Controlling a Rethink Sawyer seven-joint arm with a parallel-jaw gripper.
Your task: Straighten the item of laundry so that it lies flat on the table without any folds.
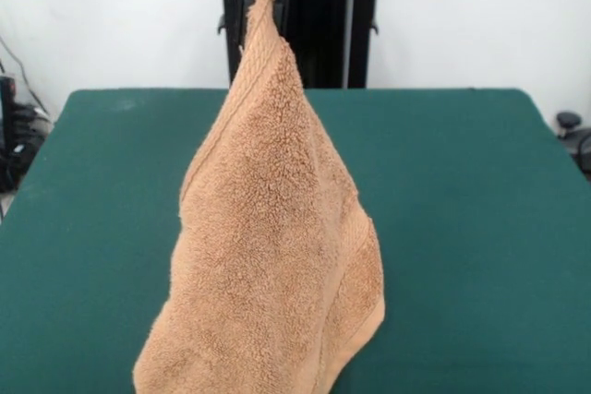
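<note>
We see the towel (pixel 272 256), tan terry cloth, hanging above the table (pixel 462 209) by one corner at the top. It drapes down in a cone with vertical folds, a woven band running along its hemmed edge. The table's top is dark green felt.

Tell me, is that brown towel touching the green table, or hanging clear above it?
Cannot tell. In the front view the towel hangs from its top corner, but its lower end runs past the picture's bottom edge, hiding any contact with the table.
</note>
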